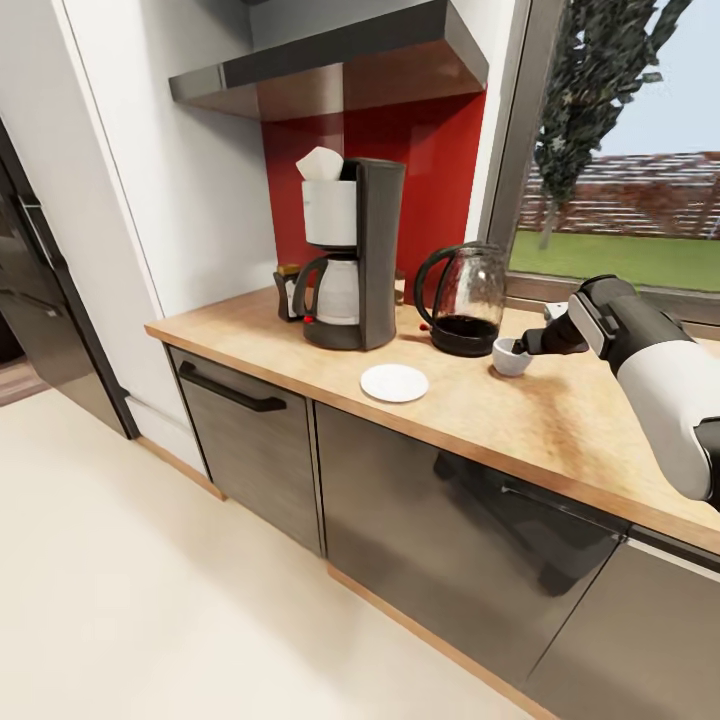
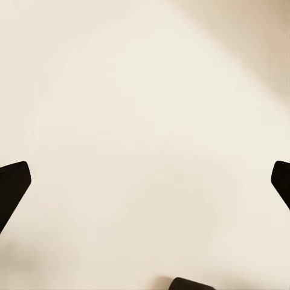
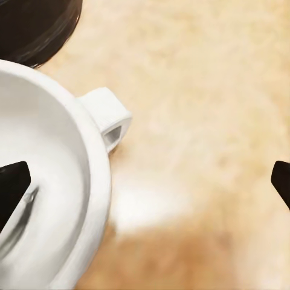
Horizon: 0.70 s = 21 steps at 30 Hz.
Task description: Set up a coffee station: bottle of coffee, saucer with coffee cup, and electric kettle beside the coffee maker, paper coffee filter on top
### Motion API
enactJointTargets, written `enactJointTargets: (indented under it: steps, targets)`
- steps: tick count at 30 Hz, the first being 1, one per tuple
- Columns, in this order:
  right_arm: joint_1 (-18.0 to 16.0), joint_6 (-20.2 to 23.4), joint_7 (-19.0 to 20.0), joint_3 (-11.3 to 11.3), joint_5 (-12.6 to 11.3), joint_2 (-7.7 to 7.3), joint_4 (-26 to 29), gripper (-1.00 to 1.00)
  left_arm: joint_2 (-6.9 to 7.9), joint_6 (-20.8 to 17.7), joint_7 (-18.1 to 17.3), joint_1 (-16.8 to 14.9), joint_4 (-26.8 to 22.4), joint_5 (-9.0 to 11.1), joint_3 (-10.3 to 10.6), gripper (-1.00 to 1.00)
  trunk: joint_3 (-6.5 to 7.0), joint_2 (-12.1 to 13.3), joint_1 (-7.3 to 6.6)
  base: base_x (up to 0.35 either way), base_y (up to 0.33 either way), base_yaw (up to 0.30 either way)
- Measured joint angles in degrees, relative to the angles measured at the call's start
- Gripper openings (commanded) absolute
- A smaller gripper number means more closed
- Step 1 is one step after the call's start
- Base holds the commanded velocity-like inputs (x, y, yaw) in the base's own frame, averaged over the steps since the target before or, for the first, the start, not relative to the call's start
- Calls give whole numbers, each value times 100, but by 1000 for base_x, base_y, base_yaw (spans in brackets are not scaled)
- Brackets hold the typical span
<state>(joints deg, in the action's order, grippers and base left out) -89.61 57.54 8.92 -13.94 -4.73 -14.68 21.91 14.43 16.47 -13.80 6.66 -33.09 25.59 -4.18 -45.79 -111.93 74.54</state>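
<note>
White cup (image 1: pixel 509 356) beside kettle (image 1: pixel 463 300)

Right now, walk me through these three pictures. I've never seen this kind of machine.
It is a simulated two-armed wheeled robot in a kitchen. The wide picture comes from its head camera; the others look along each arm's gripper. On the countertop stand a coffee maker with a paper filter on top, a glass kettle, a bare saucer and a white cup. The right gripper is at the cup, one finger inside its rim, jaws apart. The left gripper hangs open over pale floor.
</note>
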Motion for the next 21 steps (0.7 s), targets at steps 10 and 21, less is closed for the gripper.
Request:
enactJointTargets:
  steps: [10, 21]
  targets:
    - [-6, -14, -31, -19, 226, -18, -32, -100, 2, 0, 0, 1, -8, 0, -1, 100, 1, -1, -1, 0, 0, 0]
    - [-6, -14, -32, -19, 223, -21, -49, -100, -1, 0, 0, 1, -9, 0, -1, 100, 1, -1, -1, 0, 0, 0]
